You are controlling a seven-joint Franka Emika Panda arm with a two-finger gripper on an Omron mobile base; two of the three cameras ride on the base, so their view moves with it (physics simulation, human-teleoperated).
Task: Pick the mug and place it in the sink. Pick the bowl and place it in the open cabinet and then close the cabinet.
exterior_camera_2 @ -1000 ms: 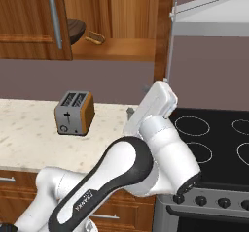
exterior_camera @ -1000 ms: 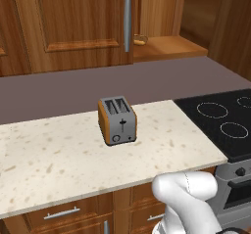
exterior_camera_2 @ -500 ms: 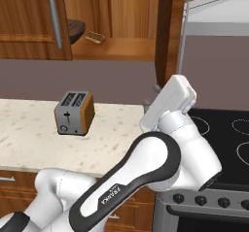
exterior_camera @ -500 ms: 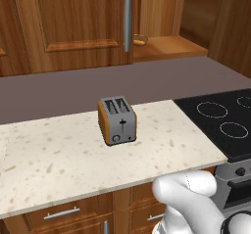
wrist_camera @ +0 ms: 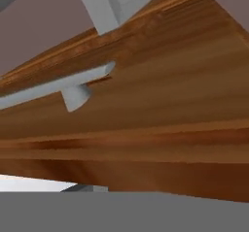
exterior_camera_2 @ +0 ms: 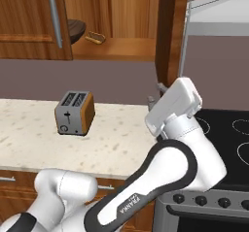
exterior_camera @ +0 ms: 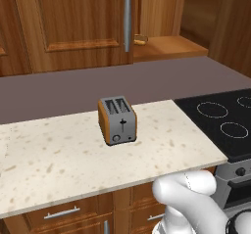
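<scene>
The medium-brown wall cabinet (exterior_camera_2: 121, 12) stands open on its right half. Its open door (exterior_camera_2: 169, 37) is seen edge-on, and the left door (exterior_camera: 73, 17) with a silver bar handle (exterior_camera: 127, 20) is shut. The dark brown bowl (exterior_camera_2: 76, 29) sits on the cabinet shelf, partly hidden behind the left door. My gripper (exterior_camera_2: 153, 94) is raised just below and beside the open door's lower edge. The hand view looks closely at that door's wood and its silver handle (wrist_camera: 58, 86); a grey fingertip shows at the top edge. The mug and the sink are out of view.
A silver and orange toaster (exterior_camera: 117, 120) stands on the speckled counter (exterior_camera: 49, 159). A black stovetop (exterior_camera: 225, 120) lies to the right, under a steel hood (exterior_camera_2: 219, 12). A small yellowish object (exterior_camera_2: 95, 37) lies on the cabinet shelf. Drawers (exterior_camera: 63, 213) run below the counter.
My hand has swung to the right and turned up close to the open cabinet door. The toaster and the bowl have not moved.
</scene>
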